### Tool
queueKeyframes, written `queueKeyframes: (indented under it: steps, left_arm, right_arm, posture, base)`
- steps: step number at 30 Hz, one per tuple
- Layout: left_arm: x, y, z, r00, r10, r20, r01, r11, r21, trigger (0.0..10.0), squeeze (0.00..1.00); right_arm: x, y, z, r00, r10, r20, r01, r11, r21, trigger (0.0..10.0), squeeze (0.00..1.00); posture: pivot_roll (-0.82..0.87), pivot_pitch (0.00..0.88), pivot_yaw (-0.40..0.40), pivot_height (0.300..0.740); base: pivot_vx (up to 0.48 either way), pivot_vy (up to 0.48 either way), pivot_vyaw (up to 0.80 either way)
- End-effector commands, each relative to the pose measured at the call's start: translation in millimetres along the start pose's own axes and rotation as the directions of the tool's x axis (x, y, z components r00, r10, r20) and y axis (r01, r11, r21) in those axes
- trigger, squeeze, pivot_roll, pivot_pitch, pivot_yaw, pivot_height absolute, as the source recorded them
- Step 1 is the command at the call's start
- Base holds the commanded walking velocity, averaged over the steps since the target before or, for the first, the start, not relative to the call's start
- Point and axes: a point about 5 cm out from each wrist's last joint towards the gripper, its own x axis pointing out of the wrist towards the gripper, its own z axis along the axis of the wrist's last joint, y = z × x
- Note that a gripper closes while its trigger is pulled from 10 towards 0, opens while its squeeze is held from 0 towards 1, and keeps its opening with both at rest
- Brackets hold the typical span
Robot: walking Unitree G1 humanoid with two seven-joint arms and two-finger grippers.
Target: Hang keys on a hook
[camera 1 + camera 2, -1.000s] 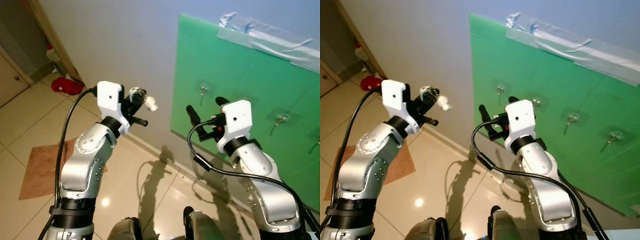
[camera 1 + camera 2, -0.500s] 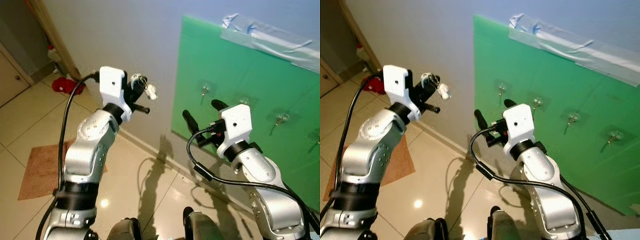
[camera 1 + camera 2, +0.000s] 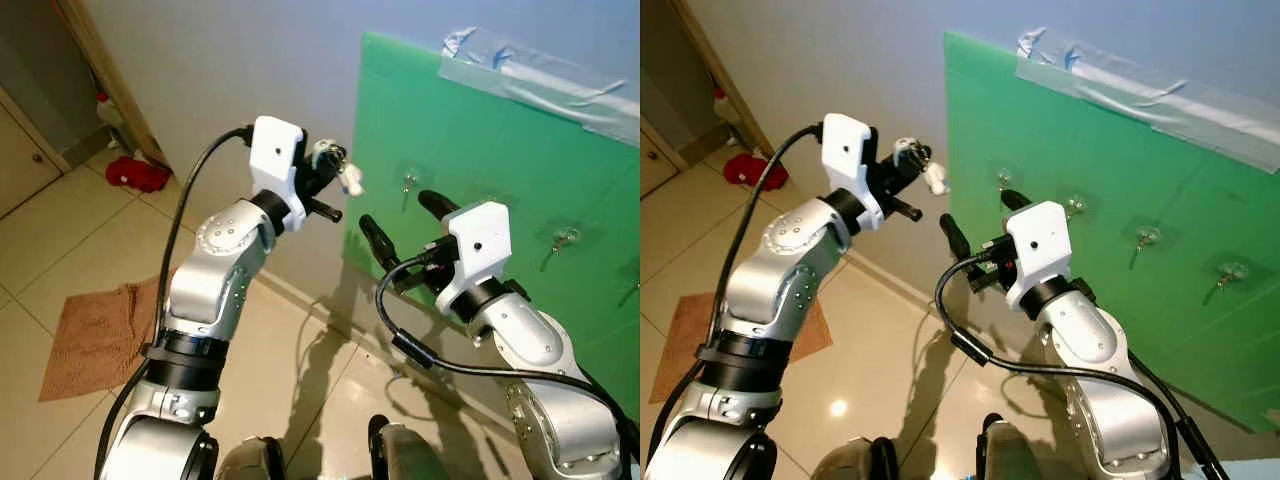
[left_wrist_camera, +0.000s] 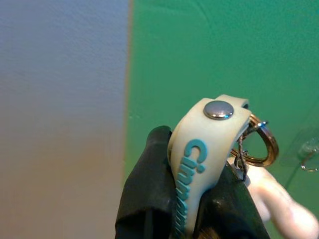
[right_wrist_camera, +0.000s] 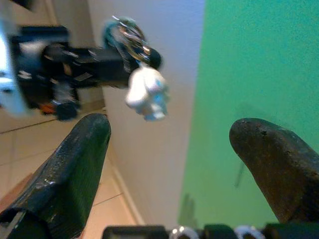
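Note:
My left gripper is shut on the keys, raised close to the left edge of the green board. The keys are a metal ring on a cream rubber strap with teal letters, plus a small white charm. Clear hooks are stuck in a row on the board; the nearest one lies just right of the keys. My right gripper is open and empty, lower down in front of the board, its fingers spread wide.
The board is taped to a pale wall. A brown mat lies on the tiled floor at left, with a red item by a wooden door frame. More hooks continue to the right.
My left arm has swung right, carrying the keys from the bare wall to the board's left edge. My right gripper has stayed nearly in place.

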Motion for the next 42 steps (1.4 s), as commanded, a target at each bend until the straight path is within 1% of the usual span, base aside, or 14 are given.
queueKeyframes:
  steps: [1,3,13,15,18,28,40,42]
  left_arm:
    - [2.5,-0.9,3.1,1.0,-0.02,0.008,0.02,1.0,0.009,0.0,0.0]
    - [5.5,-3.4,4.5,0.999,-0.04,0.01,0.04,0.999,0.009,0.0,0.0]
    - [10.7,-7.8,7.9,0.997,-0.079,0.02,0.079,0.997,0.006,0.0,0.0]
    - [10.7,-13.6,9.2,0.993,-0.118,0.022,0.118,0.993,-0.005,0.0,0.0]
    - [10.1,-18.0,8.6,0.991,-0.133,0.02,0.133,0.991,-0.007,0.0,0.0]
    - [9.9,-19.6,5.3,0.991,-0.137,0.011,0.137,0.991,-0.011,0.0,0.0]
    - [9.2,-24.5,8.0,0.989,-0.149,0.013,0.149,0.989,-0.022,0.0,0.0]
    - [9.4,-26.4,10.9,0.986,-0.165,0.008,0.166,0.986,-0.031,0.0,0.0]
  right_arm:
    - [-1.0,4.3,2.0,1.0,0.031,0.003,-0.031,0.999,0.021,10.0,0.0]
    - [-2.0,5.4,0.3,0.999,0.047,-0.009,-0.047,0.998,0.047,10.0,0.0]
    - [-0.9,11.3,-2.3,0.995,0.098,-0.028,-0.095,0.991,0.092,10.0,0.0]
    - [1.5,11.8,-1.8,0.995,0.1,-0.025,-0.098,0.991,0.087,10.0,0.0]
    - [4.0,10.6,-1.0,0.995,0.093,-0.019,-0.092,0.993,0.075,10.0,0.0]
    - [8.2,11.9,2.2,0.995,0.095,-0.005,-0.095,0.994,0.052,10.0,0.0]
    - [17.2,12.7,4.5,0.996,0.082,0.018,-0.082,0.997,-0.003,10.0,0.0]
    - [18.6,12.2,3.4,0.997,0.077,0.022,-0.076,0.997,-0.022,10.0,0.0]
  posture:
    - [-0.23,0.147,0.083,0.74]
    - [-0.23,0.146,0.083,0.74]
    - [-0.23,0.136,0.081,0.74]
    - [-0.22,0.133,0.077,0.74]
    - [-0.22,0.133,0.077,0.74]
    - [-0.21,0.139,0.068,0.74]
    - [-0.2,0.149,0.064,0.74]
    - [-0.2,0.151,0.064,0.74]
  base:
    - [0.0,0.0,0.0]
    - [0.0,0.0,0.0]
    - [0.0,0.0,0.0]
    - [0.0,0.0,0.0]
    - [0.0,0.0,0.0]
    - [0.0,0.0,0.0]
    - [0.0,0.0,0.0]
    - [0.0,0.0,0.0]
